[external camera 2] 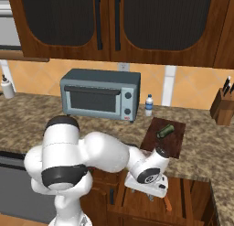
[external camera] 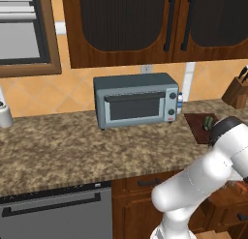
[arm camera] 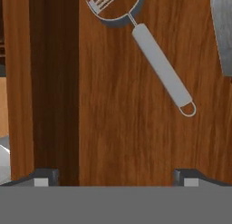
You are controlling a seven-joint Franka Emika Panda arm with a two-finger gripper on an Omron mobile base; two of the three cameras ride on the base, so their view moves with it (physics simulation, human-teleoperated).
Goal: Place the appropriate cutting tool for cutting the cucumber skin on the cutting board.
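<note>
Peeler (arm camera: 154, 51) ahead of open claw (arm camera: 116, 175)

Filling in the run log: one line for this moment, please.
gripper: open, empty | above: wooden drawer floor | peeler: in drawer, untouched | cucumber: on cutting board

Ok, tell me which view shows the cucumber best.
The right base view: the cucumber lies in full sight on the cutting board, nothing in front of it. In the left base view it sits small near the edge, beside the arm's dark joint.
</note>
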